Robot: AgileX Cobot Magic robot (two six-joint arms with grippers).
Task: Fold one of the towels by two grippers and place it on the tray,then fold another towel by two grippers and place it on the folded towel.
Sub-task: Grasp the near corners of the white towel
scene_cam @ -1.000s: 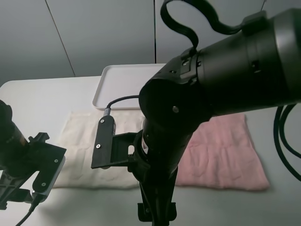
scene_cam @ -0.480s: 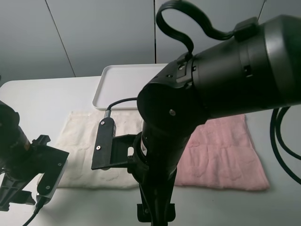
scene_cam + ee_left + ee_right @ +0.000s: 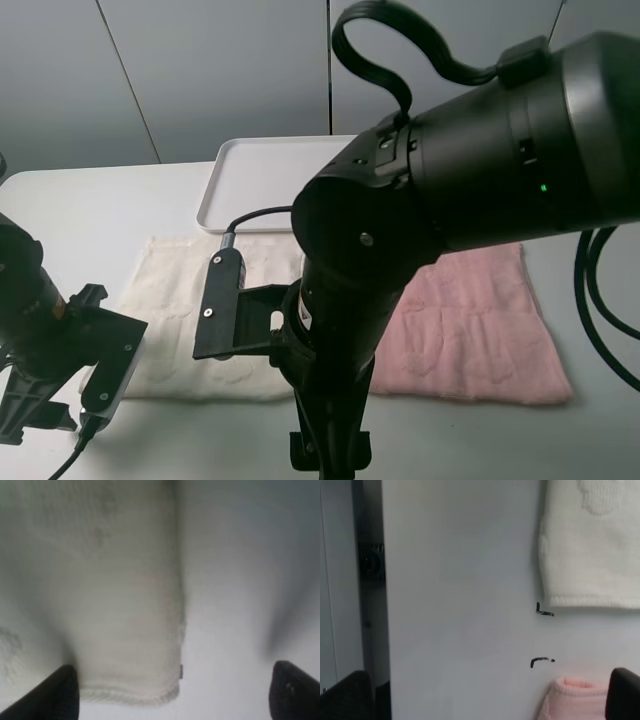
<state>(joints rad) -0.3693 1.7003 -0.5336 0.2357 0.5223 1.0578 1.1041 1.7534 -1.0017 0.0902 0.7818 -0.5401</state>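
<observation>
Nearest the high camera, the thick black right arm (image 3: 470, 160) fills the middle and right of the picture, and the left arm (image 3: 30, 310) sits low at the near left corner of the white table (image 3: 100, 200). The left gripper (image 3: 177, 694) stands wide open with nothing held. A near corner of the cream towel (image 3: 125, 605) lies below and between its fingertips (image 3: 67, 697), one over the cloth and the other over bare table. The blurred wrist picture does not show whether either tip touches. The right gripper (image 3: 487, 696) is spread just as wide and also grips nothing. It hangs over bare table marked with two small black marks (image 3: 542, 612); another corner of the cream towel is on one side and a corner of the pink towel (image 3: 575, 700) on the other. Both towels lie flat and unfolded on the table, side by side, the cream one on the left and the pink one on the right, with the right arm hiding the strip between them. Just behind them sits the tray (image 3: 260, 180), its near rim close to the far edge of the cream towel. The part of its floor in view is plain white plastic, and its right end is covered by the arm. Grey wall panels (image 3: 200, 70) rise behind the table.
</observation>
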